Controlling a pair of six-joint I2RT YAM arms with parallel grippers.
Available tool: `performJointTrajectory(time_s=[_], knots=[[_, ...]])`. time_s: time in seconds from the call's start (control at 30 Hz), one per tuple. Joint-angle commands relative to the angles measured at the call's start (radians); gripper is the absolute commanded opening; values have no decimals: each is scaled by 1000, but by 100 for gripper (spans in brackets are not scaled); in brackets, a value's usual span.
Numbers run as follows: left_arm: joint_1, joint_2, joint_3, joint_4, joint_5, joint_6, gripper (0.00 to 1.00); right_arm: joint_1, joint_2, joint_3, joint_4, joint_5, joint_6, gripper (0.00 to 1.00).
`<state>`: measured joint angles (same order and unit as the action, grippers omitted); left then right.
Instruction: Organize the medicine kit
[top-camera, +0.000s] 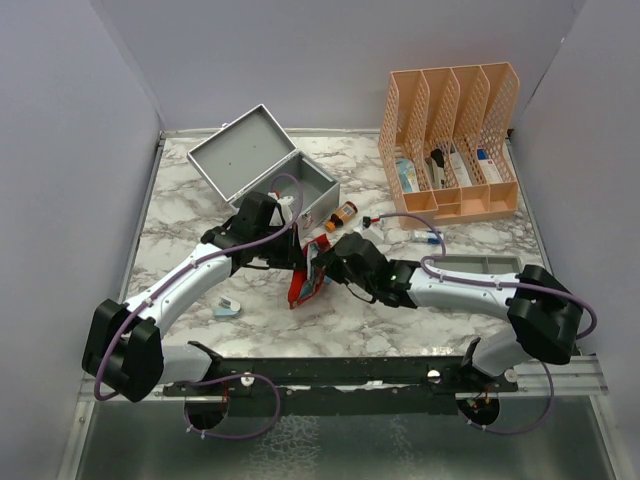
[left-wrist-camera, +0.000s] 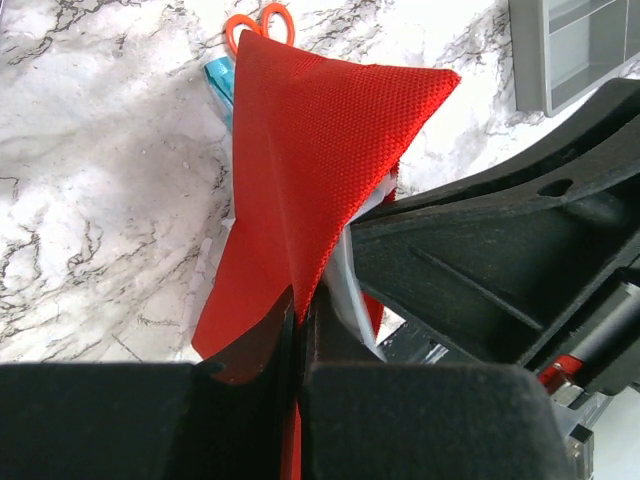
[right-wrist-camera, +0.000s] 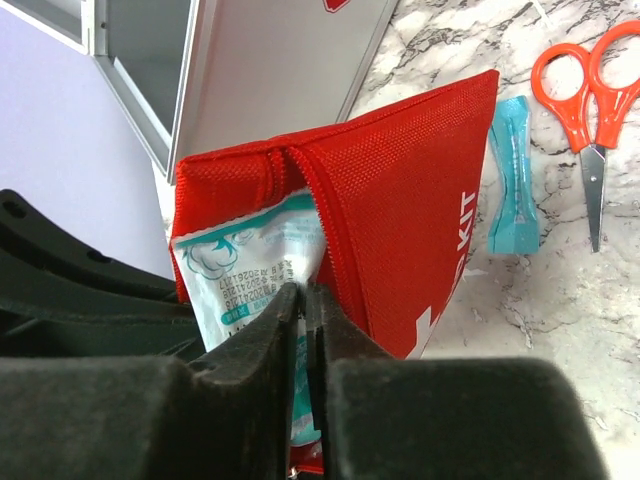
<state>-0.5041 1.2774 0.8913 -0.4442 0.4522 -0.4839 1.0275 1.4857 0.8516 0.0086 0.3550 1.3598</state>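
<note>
The medicine kit (top-camera: 262, 172), a grey metal box, stands open at the back left with its lid tipped back; its wall (right-wrist-camera: 280, 70) rises behind the pouch. In front of it a red fabric pouch (top-camera: 306, 281) is held up between both arms. My left gripper (left-wrist-camera: 298, 312) is shut on the pouch's (left-wrist-camera: 310, 150) edge. My right gripper (right-wrist-camera: 303, 296) is pinched on a white and teal packet (right-wrist-camera: 240, 265) that sticks out of the red pouch's (right-wrist-camera: 420, 220) open zip.
Orange-handled scissors (right-wrist-camera: 588, 95) and a light blue packet (right-wrist-camera: 512, 175) lie on the marble beside the pouch. An orange bottle (top-camera: 342, 215) lies right of the kit. An orange mesh organizer (top-camera: 450, 140) stands back right, a shallow grey tray (top-camera: 480, 265) in front of it.
</note>
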Motion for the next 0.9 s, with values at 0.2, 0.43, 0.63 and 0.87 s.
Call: performJointTrajectory(time_s=[0.2, 0.43, 0.63, 0.87], knots=[[-4, -27, -3, 15, 25, -3, 0, -2, 59, 35, -16, -31, -19, 16], [-4, -20, -3, 15, 25, -3, 0, -11, 30, 84, -162, -25, -13, 17], [-4, -14, -1, 15, 25, -3, 0, -10, -32, 128, -272, -3, -88, 19], [-4, -6, 4, 15, 25, -3, 0, -12, -42, 121, -314, -78, -132, 19]])
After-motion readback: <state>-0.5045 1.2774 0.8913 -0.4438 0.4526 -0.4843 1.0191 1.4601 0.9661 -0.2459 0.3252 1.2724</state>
